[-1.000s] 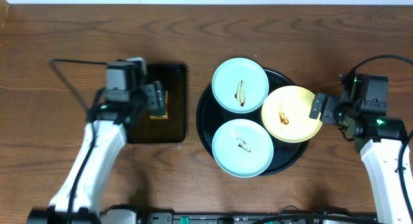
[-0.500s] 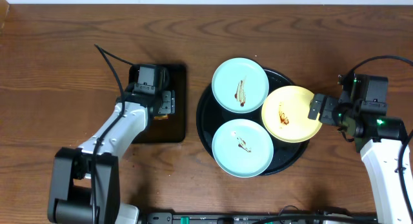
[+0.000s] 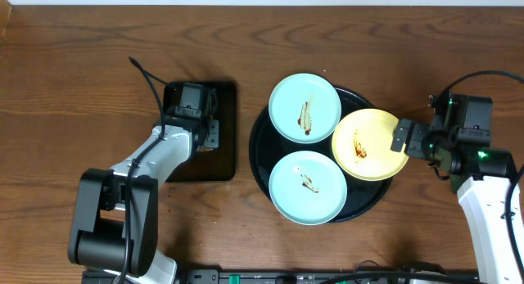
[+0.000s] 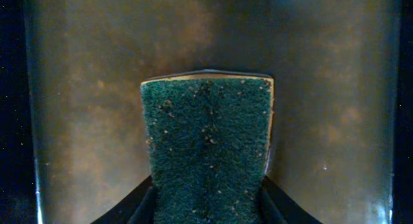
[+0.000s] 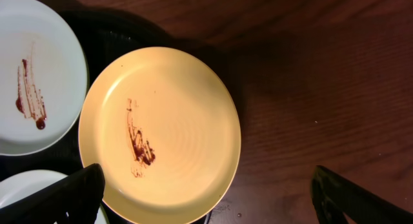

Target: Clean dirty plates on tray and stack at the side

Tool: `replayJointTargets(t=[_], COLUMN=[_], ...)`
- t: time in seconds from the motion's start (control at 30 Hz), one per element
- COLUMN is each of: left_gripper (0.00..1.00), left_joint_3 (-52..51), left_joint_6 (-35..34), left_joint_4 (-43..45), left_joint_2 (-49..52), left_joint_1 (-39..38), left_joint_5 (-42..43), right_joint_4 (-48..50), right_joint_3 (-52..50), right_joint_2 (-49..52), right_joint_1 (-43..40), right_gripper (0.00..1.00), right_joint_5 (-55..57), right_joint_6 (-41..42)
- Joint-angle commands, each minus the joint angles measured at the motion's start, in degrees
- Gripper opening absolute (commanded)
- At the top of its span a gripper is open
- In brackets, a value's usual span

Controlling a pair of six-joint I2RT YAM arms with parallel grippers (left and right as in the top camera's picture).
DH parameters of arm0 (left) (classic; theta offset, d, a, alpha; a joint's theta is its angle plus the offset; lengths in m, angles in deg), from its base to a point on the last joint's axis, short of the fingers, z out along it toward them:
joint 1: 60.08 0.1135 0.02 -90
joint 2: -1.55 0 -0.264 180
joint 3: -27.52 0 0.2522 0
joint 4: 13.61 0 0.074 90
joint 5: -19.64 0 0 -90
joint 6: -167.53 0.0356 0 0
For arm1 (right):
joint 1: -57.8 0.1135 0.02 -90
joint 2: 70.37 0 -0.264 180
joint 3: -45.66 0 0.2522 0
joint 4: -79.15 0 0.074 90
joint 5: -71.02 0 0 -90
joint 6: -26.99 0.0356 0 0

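On wooden desk [image 3: 82,55], large round glossy black tray [image 3: 259,151] carrying all three small round plates [image 3: 305,106], brown-streaked: none cleaned, none stacked. Left fingers [image 4: 132,211] clamping green sponge [image 4: 206,146] in smaller dark rectangular tray [image 3: 184,165]; right fingers [image 5: 64,195] spread wide, empty, near yellow plate [image 5: 161,133].

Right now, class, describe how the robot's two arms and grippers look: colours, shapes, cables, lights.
Both arms have white rounded shells between black joints. The left arm has a black base block and a thin black cable off its wrist. The right arm carries a green light and a black cable arcing above. The left gripper and right gripper are black, with two flat fingers each.
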Motion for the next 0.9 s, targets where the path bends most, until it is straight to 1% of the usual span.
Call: replayJointTargets(t=[0.0, 0.17, 0.33, 0.6, 0.67, 0.87], left_gripper=[0.42, 0.44, 0.44, 0.44, 0.48, 0.51], left_joint_3=[1.0, 1.1, 1.1, 0.9, 0.5, 0.0], left_joint_6=[-0.3, -0.3, -0.5, -2.1, -2.1, -2.1], left_joint_4=[0.2, 0.6, 0.3, -1.0, -0.9, -0.5], left_joint_2=[0.0, -1.3, -4.7, -4.3, -4.2, -4.2], left_joint_1=[-0.1, -0.1, -0.1, -0.1, -0.1, -0.1], left_joint_5=[-0.2, -0.4, -0.3, -0.3, -0.3, -0.3], right_joint_4=[-0.2, -0.2, -0.2, -0.2, -0.2, -0.2], right_joint_3=[1.2, 1.1, 1.1, 1.1, 1.1, 1.1], right_joint_2=[0.0, 0.0, 0.0, 0.0, 0.0, 0.0], right_joint_1=[-0.3, -0.3, -0.3, -0.3, -0.3, -0.3], right_gripper=[0.99, 0.99, 0.99, 0.99, 0.99, 0.99], right_joint_5=[-0.4, -0.4, -0.4, -0.4, -0.4, -0.4], right_joint_6=[1.0, 1.0, 1.0, 1.0, 1.0, 1.0])
